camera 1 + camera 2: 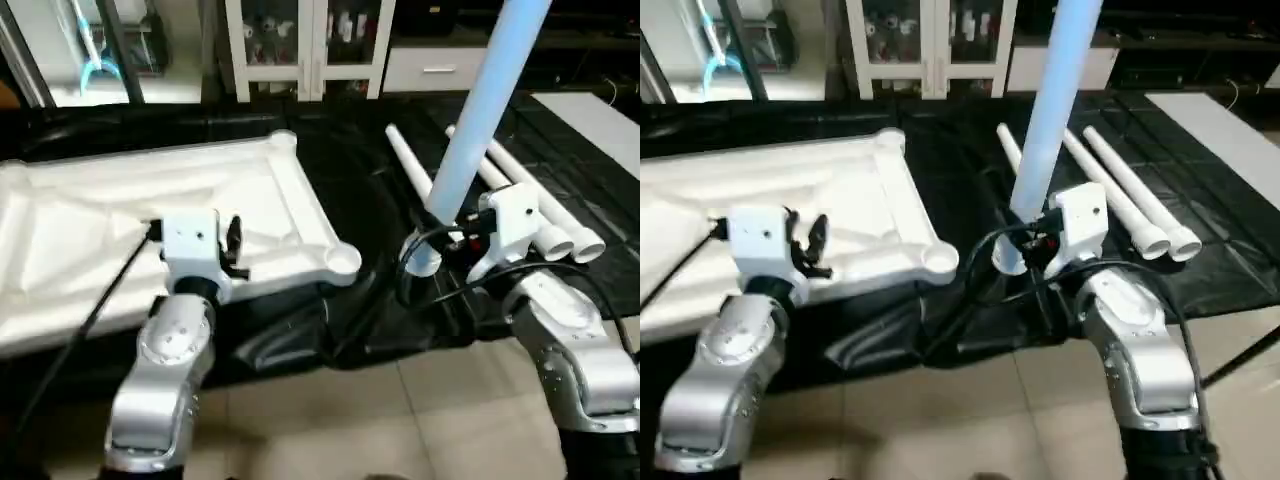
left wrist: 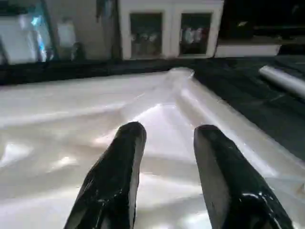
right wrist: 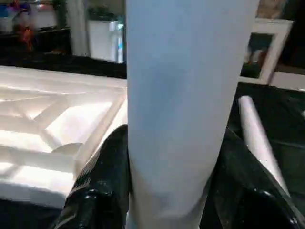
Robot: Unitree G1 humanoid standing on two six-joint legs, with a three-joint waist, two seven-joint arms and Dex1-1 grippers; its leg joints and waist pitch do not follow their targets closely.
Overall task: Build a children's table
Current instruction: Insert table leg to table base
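The children's table top (image 1: 100, 230) lies upside down on the left, ribbed underside up. Its near-right corner socket (image 1: 342, 261) is empty. My left gripper (image 2: 164, 138) hovers over the top's near part, open, with nothing between its fingers (image 1: 233, 240). My right gripper (image 1: 452, 245) is shut on a leg (image 1: 480, 110), which stands almost upright and leans a little to the right. The leg's lower end (image 1: 422, 262) hangs just right of that socket, apart from it. Three more legs (image 1: 545, 215) lie side by side on the black sheet to the right, one (image 1: 408, 158) partly behind the held leg.
A black sheet (image 1: 360, 180) covers a table under the parts, with tiles (image 1: 400, 420) in front of it. A white glass-door cabinet (image 1: 310, 45) stands at the back. A white board (image 1: 600, 120) lies far right. Black cables (image 1: 420, 290) loop below my right gripper.
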